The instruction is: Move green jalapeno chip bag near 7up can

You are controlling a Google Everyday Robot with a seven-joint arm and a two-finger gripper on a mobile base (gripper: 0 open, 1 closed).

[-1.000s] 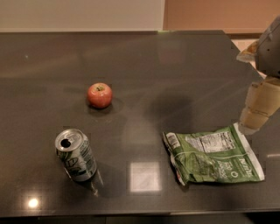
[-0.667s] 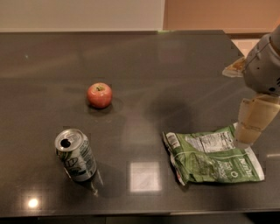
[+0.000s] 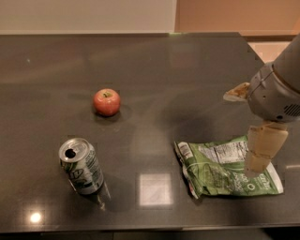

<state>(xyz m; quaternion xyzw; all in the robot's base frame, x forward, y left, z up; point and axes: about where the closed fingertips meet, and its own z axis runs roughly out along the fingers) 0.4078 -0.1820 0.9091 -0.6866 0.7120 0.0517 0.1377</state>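
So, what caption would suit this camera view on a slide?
Gripper over the green jalapeno chip bag; 7up can and red apple sit to its left.

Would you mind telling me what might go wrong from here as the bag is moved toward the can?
1. The gripper sits over the right end of the green jalapeno chip bag; the flat, crinkled foil may slip from a grasp there.
2. The 7up can stands near the table edge; a bag slid in too far might topple it.

Red apple (image 3: 107, 101) upright on dark glossy table (image 3: 187, 70), left of centre (well apart from the gripper (image 3: 260, 152) at the right edge). Pale wall (image 3: 84, 14) behind.
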